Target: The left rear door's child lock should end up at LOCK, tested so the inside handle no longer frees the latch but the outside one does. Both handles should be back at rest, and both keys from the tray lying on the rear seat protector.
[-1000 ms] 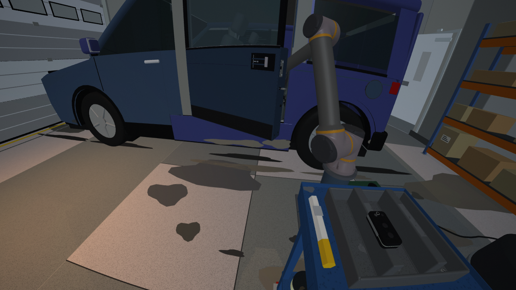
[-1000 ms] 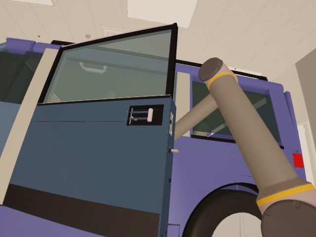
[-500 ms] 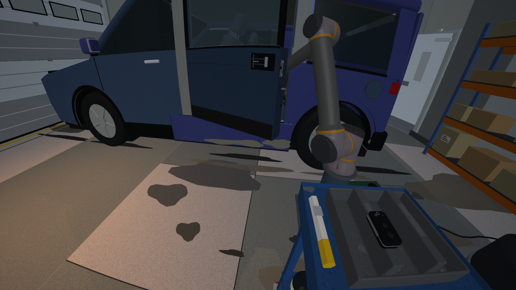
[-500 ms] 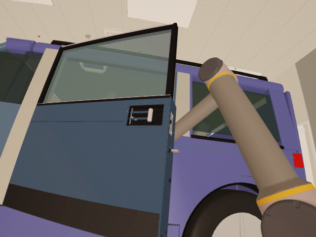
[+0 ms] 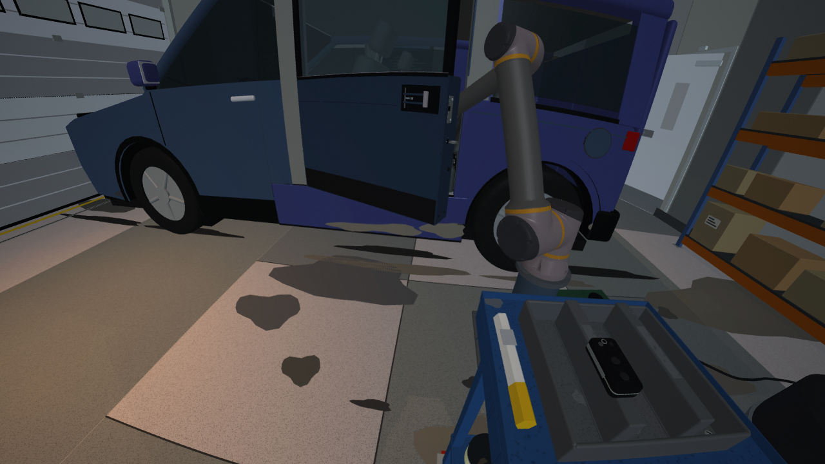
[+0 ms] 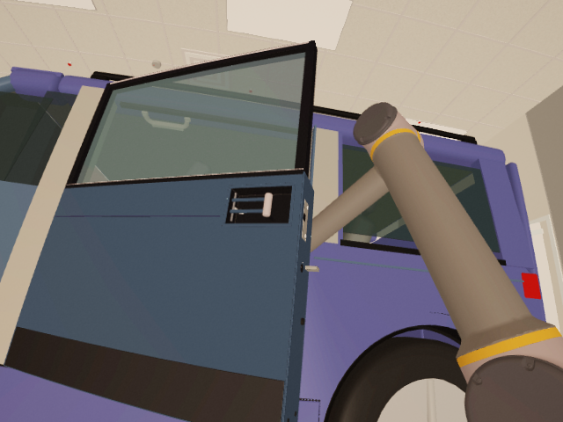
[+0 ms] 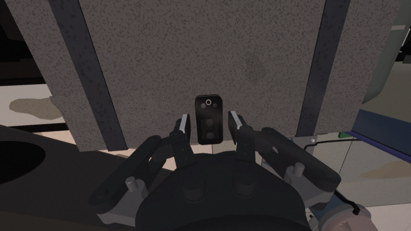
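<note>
My gripper (image 7: 209, 125) is hidden from the side cameras, inside the car behind the open left rear door (image 5: 369, 138); only the arm (image 5: 522, 133) shows reaching in. In the wrist camera the gripper is open and holds nothing. A black key fob (image 7: 209, 119) lies flat between the parted fingers on the speckled grey seat protector (image 7: 201, 57). A second black key fob (image 5: 614, 366) lies in the grey tray (image 5: 623, 375) on the blue cart. The door's outside handle (image 6: 254, 206) sits in its recess, and a small lever (image 6: 311, 269) sticks out of the door's rear edge.
Two dark straps (image 7: 83, 74) run across the seat protector on either side of the fob. A white and yellow tool (image 5: 513, 369) lies on the cart beside the tray. Shelves with boxes (image 5: 767, 190) stand to the right, and the floor left of the cart is open.
</note>
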